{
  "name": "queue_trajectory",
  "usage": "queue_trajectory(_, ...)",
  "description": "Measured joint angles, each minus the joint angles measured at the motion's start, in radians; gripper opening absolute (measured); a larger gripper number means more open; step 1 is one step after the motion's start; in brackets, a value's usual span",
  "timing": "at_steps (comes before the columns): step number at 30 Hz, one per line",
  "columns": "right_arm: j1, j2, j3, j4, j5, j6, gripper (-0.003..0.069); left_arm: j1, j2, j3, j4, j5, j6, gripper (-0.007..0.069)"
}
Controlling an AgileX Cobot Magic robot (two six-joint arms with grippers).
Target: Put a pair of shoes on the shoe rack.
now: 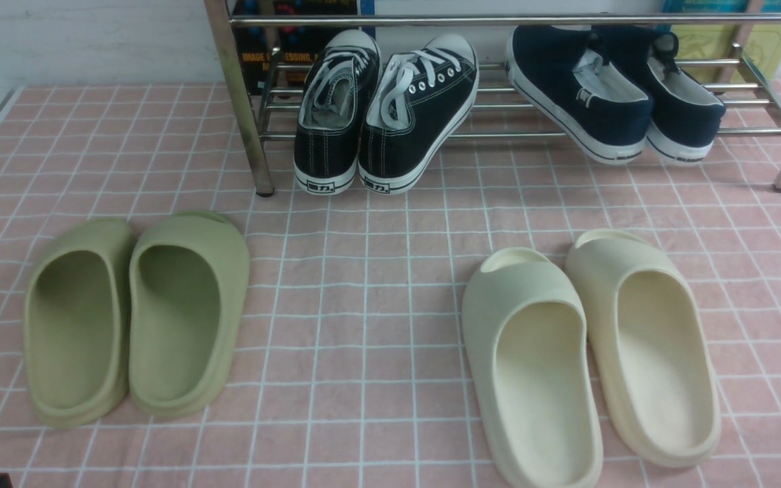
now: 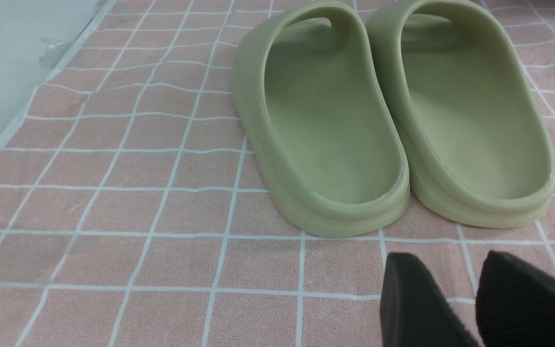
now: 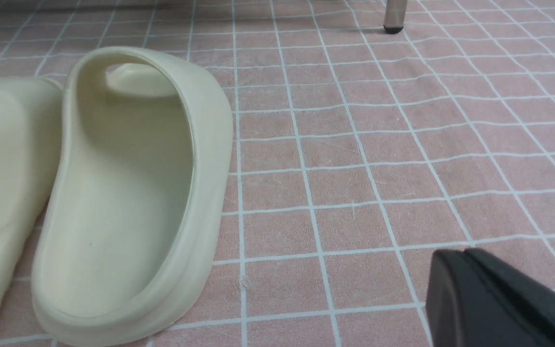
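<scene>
Navy slip-on shoes [image 1: 617,91] sit tilted on the shoe rack [image 1: 499,132], 2 together.

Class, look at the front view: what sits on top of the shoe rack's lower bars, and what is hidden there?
On the shoe rack sit black lace-up sneakers and navy slip-on shoes, heels overhanging the front bar. The bars beneath them are covered.

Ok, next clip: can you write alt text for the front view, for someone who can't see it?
A chrome shoe rack at the back holds navy slip-on shoes on its right side and black lace-up sneakers on its left. In front, on a pink checked cloth, sit green slides at left and cream slides at right.
</scene>
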Motion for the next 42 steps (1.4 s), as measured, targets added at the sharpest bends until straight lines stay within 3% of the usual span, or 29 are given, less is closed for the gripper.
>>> queue_trajectory(42,0.0,0.0,0.0,0.0,0.0,0.0,0.0015,0.0,0.0,0.0,0.0,0.0,0.0,0.0238)
